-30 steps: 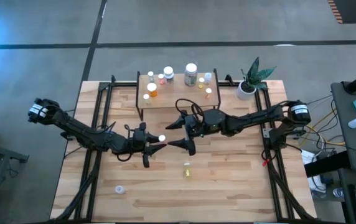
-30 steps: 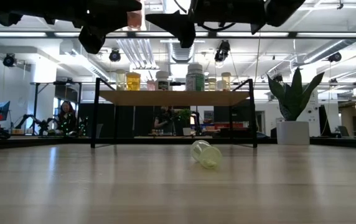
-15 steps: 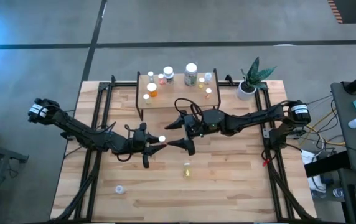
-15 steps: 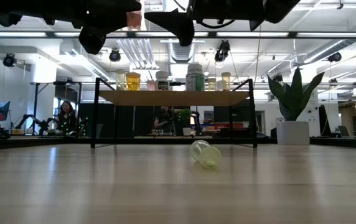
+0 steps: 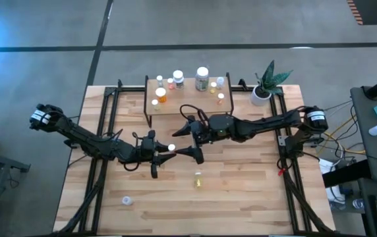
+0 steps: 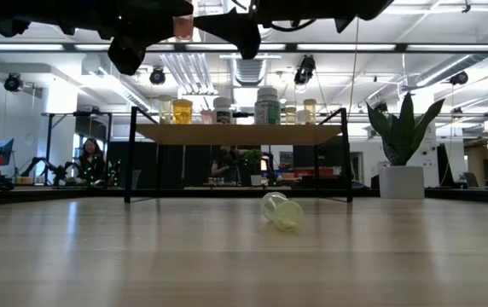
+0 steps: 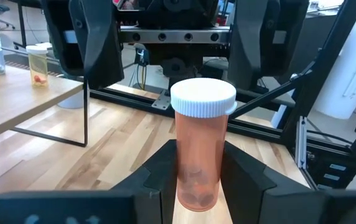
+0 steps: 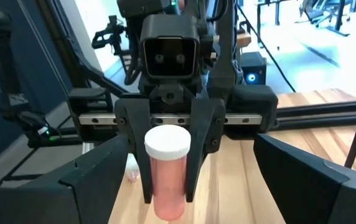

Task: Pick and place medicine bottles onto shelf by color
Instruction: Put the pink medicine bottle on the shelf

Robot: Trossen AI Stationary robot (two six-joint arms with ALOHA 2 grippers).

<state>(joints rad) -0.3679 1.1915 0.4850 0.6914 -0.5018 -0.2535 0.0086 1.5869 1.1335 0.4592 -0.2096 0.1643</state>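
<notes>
My left gripper [image 5: 165, 151] is shut on a pink medicine bottle [image 7: 200, 158] with a white cap, high above the middle of the table. The bottle also shows in the low view [image 6: 183, 26]. My right gripper [image 5: 183, 141] faces it from the right. It is wide open, and its fingers stand apart on either side just beyond the bottle [image 8: 165, 174]. A yellow bottle [image 5: 198, 179] lies on its side on the table [image 6: 282, 211]. The shelf [image 5: 187, 105] at the far edge carries several bottles. My left gripper pinches the pink bottle's lower body [image 7: 198, 186] between its two fingers [image 7: 243, 177]. The fingers come level from the table's left. The bottle stands upright with its cap up, lifted clear of the table.
A potted green plant [image 5: 264, 84] stands at the far right corner. A small white round thing [image 5: 127, 199] lies near the front left. Black frame rails run along both sides of the table [image 5: 241, 191].
My right gripper has gone a little toward the table's left, closer to the pink bottle, and has stayed wide open. The left gripper and the bottle have kept still.
</notes>
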